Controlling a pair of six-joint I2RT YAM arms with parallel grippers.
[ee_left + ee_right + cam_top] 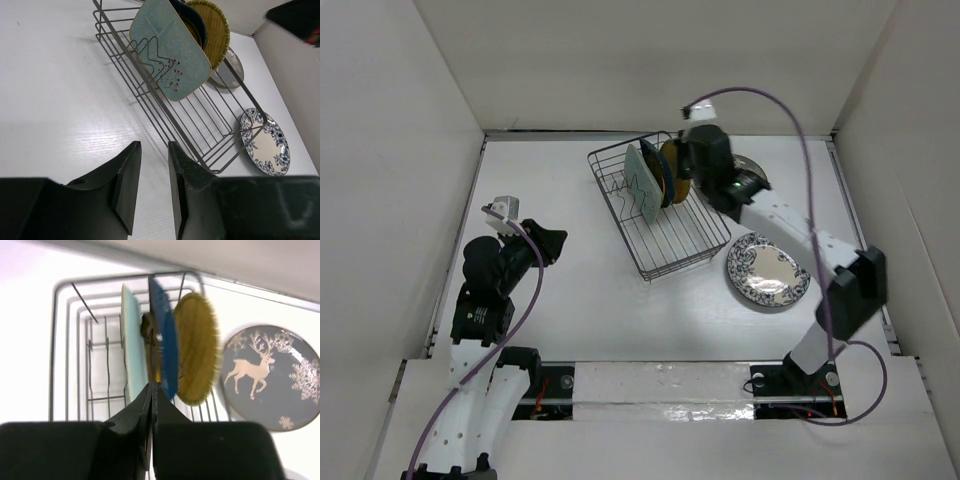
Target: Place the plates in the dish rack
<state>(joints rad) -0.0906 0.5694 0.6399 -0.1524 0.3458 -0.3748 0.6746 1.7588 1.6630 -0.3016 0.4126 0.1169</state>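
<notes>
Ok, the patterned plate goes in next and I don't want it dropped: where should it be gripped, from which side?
Grip the blue-and-white plate by its rim, on the edge away from the dish rack. It lies flat on the table, so only the rim offers a pinch, one of the jaws above, one slipped beneath. The rack-side edge sits close to the wire wall, likely cramped.

We see rectangular dish (pixel 131 340), leaf-shaped dish (pixel 167 345), round plate (pixel 196 347) upright in dish rack (pixel 670 250) far end, left to right; deer plate (pixel 270 376) right of rack, patterned plate (pixel 768 271) nearer.
</notes>
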